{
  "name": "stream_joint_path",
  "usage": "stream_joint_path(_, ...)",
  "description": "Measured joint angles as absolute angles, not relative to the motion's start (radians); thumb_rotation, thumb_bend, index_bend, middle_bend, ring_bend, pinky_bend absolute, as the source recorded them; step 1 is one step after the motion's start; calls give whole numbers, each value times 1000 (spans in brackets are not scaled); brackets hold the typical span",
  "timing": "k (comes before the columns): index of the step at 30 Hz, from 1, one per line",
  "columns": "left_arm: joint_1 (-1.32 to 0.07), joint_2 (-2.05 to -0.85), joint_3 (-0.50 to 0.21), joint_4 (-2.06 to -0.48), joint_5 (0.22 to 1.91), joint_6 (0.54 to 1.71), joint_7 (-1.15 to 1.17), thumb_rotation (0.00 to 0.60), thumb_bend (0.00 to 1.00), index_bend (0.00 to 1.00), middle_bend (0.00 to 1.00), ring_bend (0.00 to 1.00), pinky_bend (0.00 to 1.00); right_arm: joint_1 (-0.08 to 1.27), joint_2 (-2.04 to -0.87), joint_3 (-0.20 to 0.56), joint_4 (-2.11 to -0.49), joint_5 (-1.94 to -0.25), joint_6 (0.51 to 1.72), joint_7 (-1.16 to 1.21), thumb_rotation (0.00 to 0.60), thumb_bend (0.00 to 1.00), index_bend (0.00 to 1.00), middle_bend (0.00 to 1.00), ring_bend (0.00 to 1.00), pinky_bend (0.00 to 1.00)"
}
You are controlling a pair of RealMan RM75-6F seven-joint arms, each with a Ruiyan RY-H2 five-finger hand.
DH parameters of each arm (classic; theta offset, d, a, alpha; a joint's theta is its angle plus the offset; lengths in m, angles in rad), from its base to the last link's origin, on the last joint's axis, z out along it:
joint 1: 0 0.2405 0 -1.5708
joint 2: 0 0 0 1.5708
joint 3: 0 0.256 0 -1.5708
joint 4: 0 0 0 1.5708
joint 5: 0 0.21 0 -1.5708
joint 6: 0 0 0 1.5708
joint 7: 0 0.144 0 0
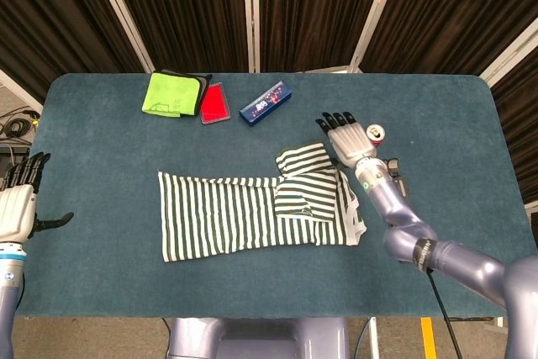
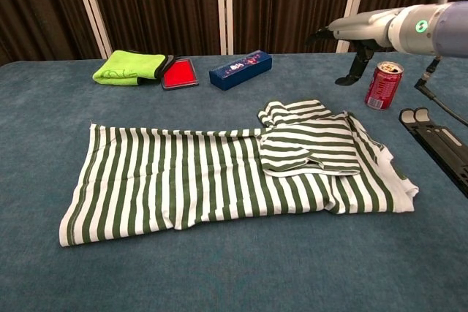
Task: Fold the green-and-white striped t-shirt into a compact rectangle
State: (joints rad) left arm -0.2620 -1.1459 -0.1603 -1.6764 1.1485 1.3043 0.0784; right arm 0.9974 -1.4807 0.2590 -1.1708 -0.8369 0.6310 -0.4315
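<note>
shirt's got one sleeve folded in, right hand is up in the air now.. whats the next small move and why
Probably bring the right hand down to the sleeve end that sticks out past the t-shirt's back edge and fold it in. The sleeve already lies folded onto the body, but its end isn't tucked in yet. The right hand hangs open above the table, holding nothing, and the left waits open at the table's edge.

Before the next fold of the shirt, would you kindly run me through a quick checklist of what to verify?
1. Right hand free of the shirt: ok, raised with fingers spread, holding nothing.
2. Left hand free: ok, open at the table's left edge.
3. Sleeve folded onto the body: not ok, its end sticks out past the back edge.
4. Left half of shirt folded: not ok, spread out.
5. Can clear of shirt: ok, upright, apart from it.
6. Black tool clear of shirt: ok, beside it, not touching.
</note>
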Motion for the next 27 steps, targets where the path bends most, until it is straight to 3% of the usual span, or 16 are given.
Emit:
stream_joint_path(11,-265,-1152,-170,-1661,1134,1294,84,600,127,0,0,0,0,1101,-1669,252,-889,-809,534,-409,600,324,251,0,0,0)
stream_joint_path(18,-267,-1155,-176,-1648,1116,1276,80,600,127,0,0,0,0,1155,-1826,251,-648,-863,449,-323,600,354,305,0,0,0)
stream_joint_path(27,-271,-1150,-175,-1657,1106,1244,65,600,127,0,0,0,0,1193,-1933,271,-507,-931,393,-200,600,375,323,0,0,0)
